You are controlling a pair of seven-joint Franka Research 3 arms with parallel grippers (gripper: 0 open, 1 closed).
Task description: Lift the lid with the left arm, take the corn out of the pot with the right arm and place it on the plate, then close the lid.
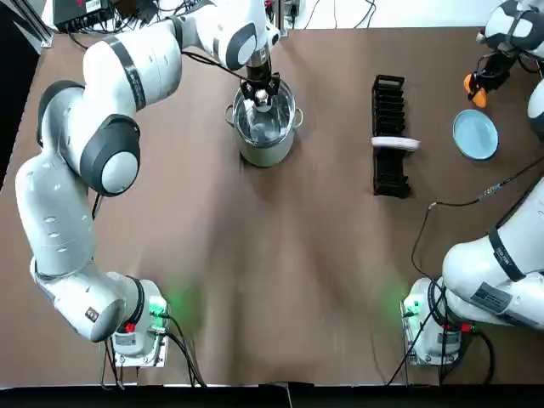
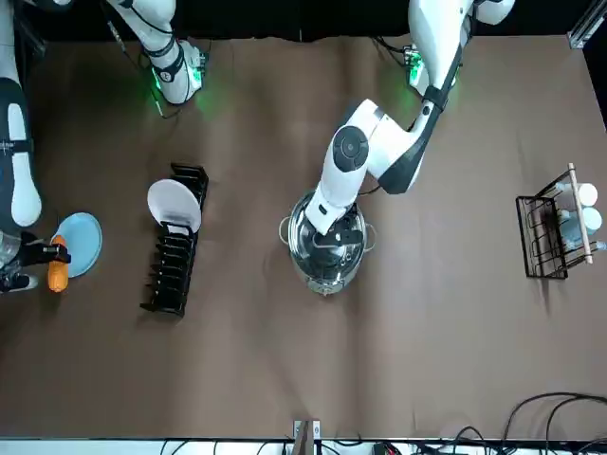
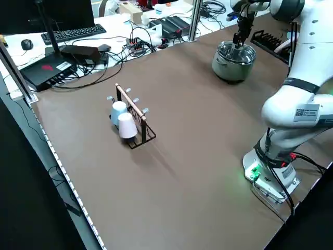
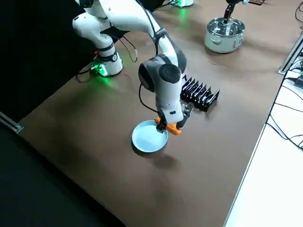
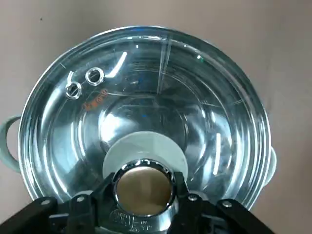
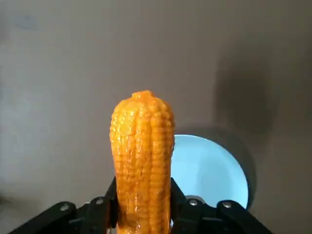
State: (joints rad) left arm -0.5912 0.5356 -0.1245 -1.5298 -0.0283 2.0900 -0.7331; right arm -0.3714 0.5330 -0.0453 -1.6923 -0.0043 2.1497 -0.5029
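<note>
A glass lid [image 5: 146, 92] with a metal knob [image 5: 144, 187] lies over the pale green pot [image 1: 265, 149] at the table's far middle. My left gripper [image 1: 259, 89] is shut on the knob, with one finger on each side of it. Whether the lid rests on the rim or hovers just above it, I cannot tell. At the far right, my right gripper [image 6: 144, 214] is shut on an orange corn cob [image 6: 143, 161]. The corn [image 1: 473, 89] hangs by the far edge of the light blue plate [image 1: 474, 134], as the right side view also shows with corn [image 4: 171, 127] and plate [image 4: 149, 136].
A black dish rack [image 1: 389, 136] holding a white plate [image 1: 395, 143] stands between the pot and the blue plate. A wire rack with cups [image 2: 555, 232] sits at the robot's left side. Cables trail near both arm bases.
</note>
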